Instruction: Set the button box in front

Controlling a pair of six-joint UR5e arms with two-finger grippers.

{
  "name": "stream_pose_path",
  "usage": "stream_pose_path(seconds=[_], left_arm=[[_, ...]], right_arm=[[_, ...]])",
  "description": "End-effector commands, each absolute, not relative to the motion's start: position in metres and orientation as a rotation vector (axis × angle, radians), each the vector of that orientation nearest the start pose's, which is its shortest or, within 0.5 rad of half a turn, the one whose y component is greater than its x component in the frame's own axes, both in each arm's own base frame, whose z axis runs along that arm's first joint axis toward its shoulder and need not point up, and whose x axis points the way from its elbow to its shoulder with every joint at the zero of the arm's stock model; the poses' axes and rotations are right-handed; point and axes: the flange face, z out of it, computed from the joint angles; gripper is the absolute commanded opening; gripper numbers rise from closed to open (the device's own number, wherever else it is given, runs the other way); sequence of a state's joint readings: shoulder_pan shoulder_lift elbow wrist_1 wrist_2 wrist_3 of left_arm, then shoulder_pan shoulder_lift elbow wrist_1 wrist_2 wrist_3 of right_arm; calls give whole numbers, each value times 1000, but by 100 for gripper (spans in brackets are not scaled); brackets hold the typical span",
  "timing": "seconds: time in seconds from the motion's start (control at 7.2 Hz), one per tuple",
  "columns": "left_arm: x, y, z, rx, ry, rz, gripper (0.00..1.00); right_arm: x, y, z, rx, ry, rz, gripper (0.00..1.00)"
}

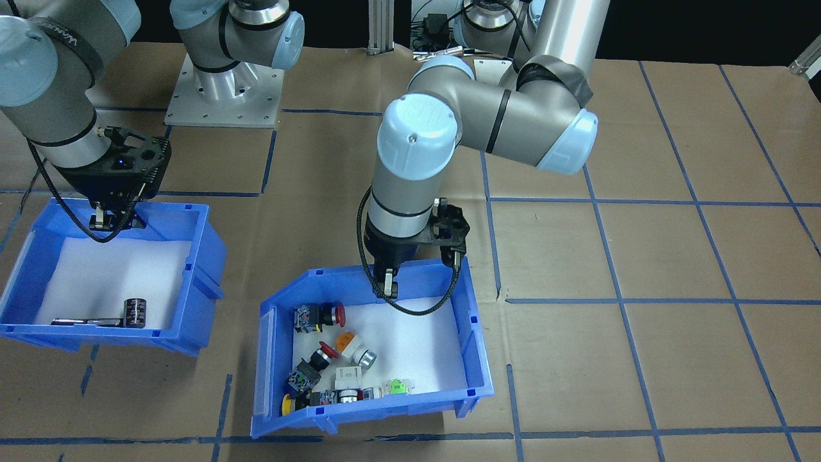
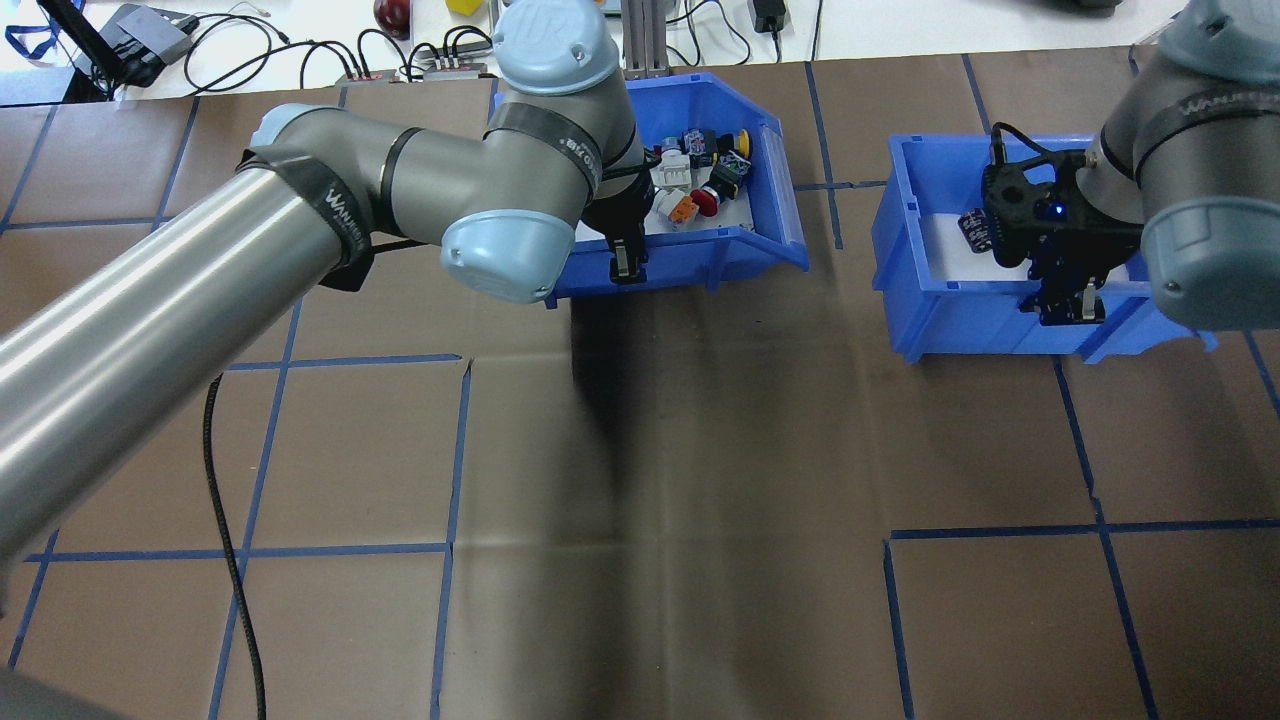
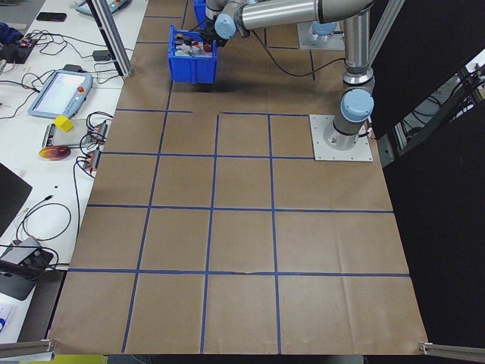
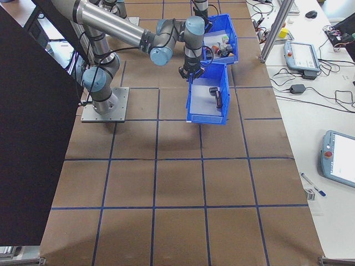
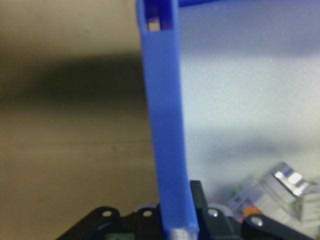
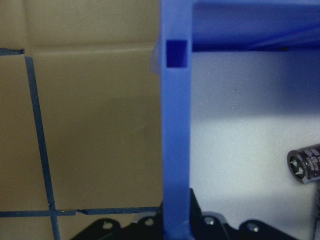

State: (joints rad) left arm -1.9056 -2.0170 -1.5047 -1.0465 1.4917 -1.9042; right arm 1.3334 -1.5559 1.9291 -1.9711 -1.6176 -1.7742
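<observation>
- The button box point(image 1: 378, 350) sits low in the middle of the front-facing view; in the overhead view it is at the top centre, on the far side of the table from the robot. Its switches are heaped toward one end of the white foam floor.
- The left gripper point(image 1: 389, 282) straddles the box's rear wall, the wall nearest the robot. The left wrist view shows the blue wall running straight up between the jaws, which are closed on it as far as I can judge.
- Progress, as a judgement: the grasp looks made, and the box is lifted clear of the table, but its placing is yet to come. Most of the task is left.
- The other blue bin point(image 1: 109, 276) lies at left in the front-facing view, well apart from the button box, with a dark cylindrical part point(image 1: 135, 312) on its floor. The right gripper point(image 1: 110, 218) pinches that bin's rear wall in the same way, the wall between its jaws in the right wrist view.
- Room: the brown paper table point(image 2: 700, 480) with its blue tape grid is bare across the whole lower part of the overhead view, so a pull toward the robot has open ground.
- Edges to mind: the gap between the two bins, and the table's operator-side edge just beyond the box, where cables lie.
</observation>
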Motion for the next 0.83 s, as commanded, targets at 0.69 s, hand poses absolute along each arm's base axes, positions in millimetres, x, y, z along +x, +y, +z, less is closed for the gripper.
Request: stream_pose_path(seconds=[0.69], left_arm=[[-366, -608, 268, -2289, 2389, 139, 13]], right_arm=[[7, -478, 328, -2222, 2275, 56, 7]])
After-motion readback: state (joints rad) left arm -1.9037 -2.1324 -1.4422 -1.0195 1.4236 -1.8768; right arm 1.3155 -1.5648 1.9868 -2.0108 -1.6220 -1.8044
